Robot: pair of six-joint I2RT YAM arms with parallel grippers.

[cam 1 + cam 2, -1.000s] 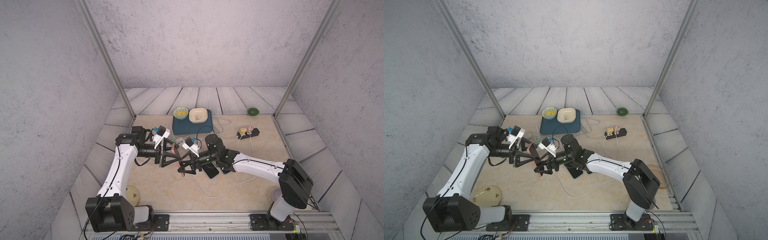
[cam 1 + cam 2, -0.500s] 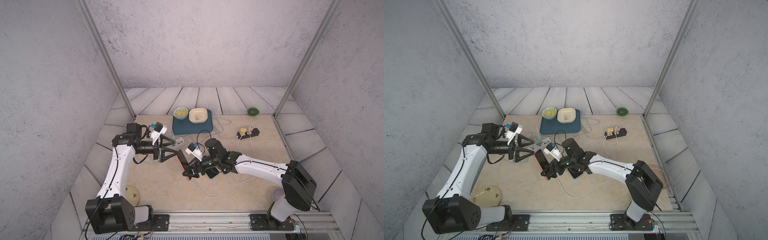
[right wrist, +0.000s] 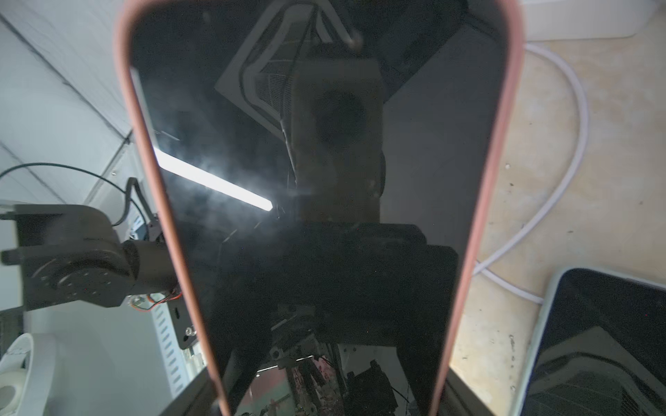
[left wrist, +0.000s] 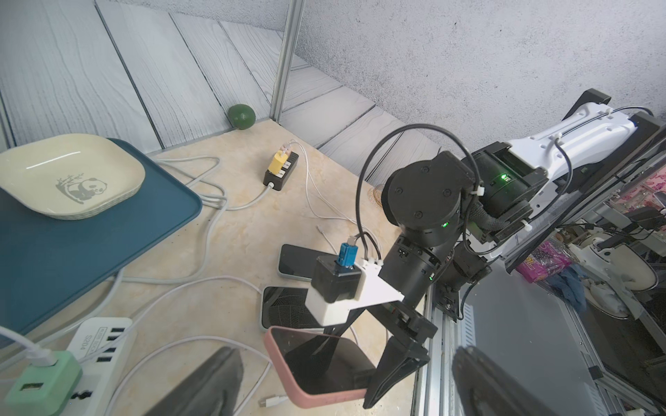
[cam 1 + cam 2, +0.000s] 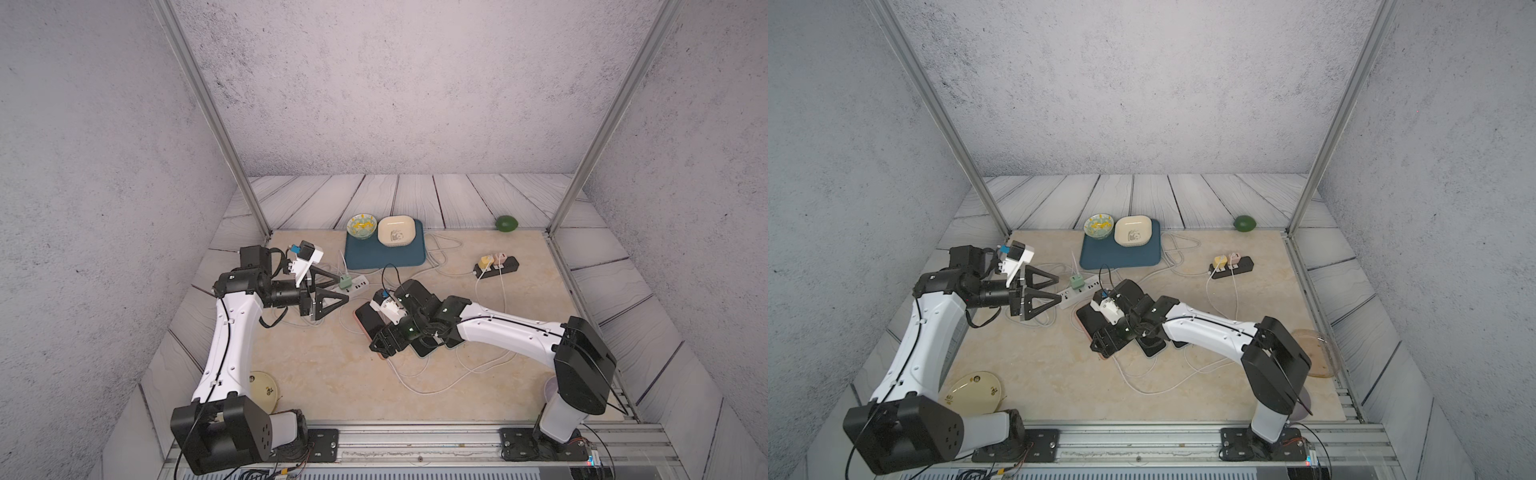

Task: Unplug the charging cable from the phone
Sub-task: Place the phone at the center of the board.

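We see a phone [image 5: 365,321] in a salmon-pink case, its glossy black screen face up and mirroring a ceiling light in the right wrist view. It is held tilted above the middle of the beige table [image 5: 316,374], beside two other dark phones [image 4: 284,309]. The right gripper [image 5: 383,347] clasps it across its width, jaws spread wide on the case edges. The white charging cable [image 4: 272,400] ends in a bare plug lying on the table. The left gripper [image 5: 341,286] hangs near a white power strip [image 4: 95,345], jaws wide apart and empty.
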